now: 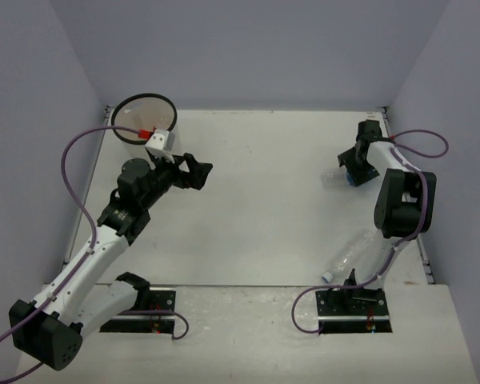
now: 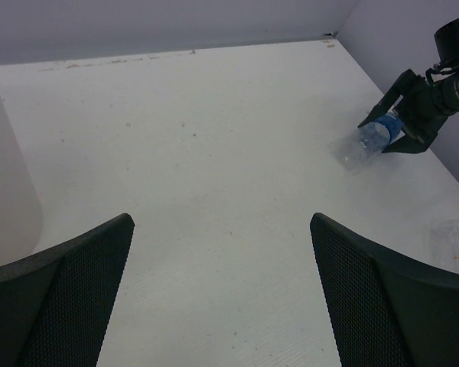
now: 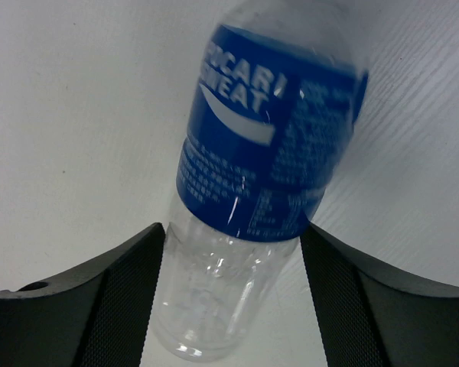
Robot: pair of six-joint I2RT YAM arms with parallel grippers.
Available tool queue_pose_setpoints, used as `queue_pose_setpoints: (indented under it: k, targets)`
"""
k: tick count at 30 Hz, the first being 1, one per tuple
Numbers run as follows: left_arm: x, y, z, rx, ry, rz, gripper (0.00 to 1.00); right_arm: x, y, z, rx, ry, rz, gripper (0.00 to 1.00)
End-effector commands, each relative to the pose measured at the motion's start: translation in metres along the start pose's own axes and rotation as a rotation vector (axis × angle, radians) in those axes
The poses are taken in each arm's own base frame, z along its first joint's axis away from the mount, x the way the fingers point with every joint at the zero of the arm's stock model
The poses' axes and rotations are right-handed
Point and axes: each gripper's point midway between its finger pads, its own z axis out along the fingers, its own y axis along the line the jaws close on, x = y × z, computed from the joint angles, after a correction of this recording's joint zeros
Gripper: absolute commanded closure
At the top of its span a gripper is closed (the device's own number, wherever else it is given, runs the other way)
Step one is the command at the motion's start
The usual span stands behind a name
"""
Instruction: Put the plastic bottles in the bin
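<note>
The blue-labelled clear bottle (image 1: pixel 338 176) lies on its side at the right of the table. My right gripper (image 1: pixel 354 166) is open and straddles it. In the right wrist view the bottle (image 3: pixel 252 183) lies between the two fingers (image 3: pixel 99 306), its clear end farthest from the camera. A plain clear bottle (image 1: pixel 348 254) lies near the right arm's base. The bin (image 1: pixel 144 118) stands at the far left corner. My left gripper (image 1: pixel 195 171) is open and empty, to the right of the bin and nearer. The red, black-labelled and orange bottles are not visible.
In the left wrist view the bin's wall (image 2: pixel 4 191) fills the left edge, and the blue-labelled bottle (image 2: pixel 367 141) and the right gripper (image 2: pixel 413 115) show at the far right. Grey walls close the table on three sides.
</note>
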Motion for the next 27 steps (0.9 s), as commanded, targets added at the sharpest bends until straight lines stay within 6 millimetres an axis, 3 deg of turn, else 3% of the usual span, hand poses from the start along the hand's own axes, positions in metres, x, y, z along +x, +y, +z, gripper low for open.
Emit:
queue_pose_setpoints:
  k: [1,7,14,17,22,27]
  targets:
    - [-0.002,0.005,0.003,-0.018,-0.019,0.016,0.00,-0.015,0.012,-0.007,-0.037,-0.069,0.020,0.29]
    - [-0.005,0.005,-0.002,-0.028,-0.028,0.012,0.00,-0.015,0.008,-0.005,-0.010,-0.064,0.005,0.34]
    - [-0.012,0.003,-0.009,-0.027,-0.052,0.008,0.00,-0.002,0.007,0.005,-0.018,-0.012,-0.021,0.76]
    - [-0.015,0.002,-0.012,-0.027,-0.063,0.008,0.00,-0.002,0.004,0.002,-0.020,-0.019,-0.033,0.82]
    - [-0.018,0.002,-0.015,-0.027,-0.078,0.004,0.00,-0.014,0.015,-0.030,-0.107,-0.069,-0.097,1.00]
    - [-0.017,-0.002,-0.009,-0.007,-0.065,-0.011,0.00,-0.015,0.036,-0.069,-0.231,-0.150,-0.325,1.00]
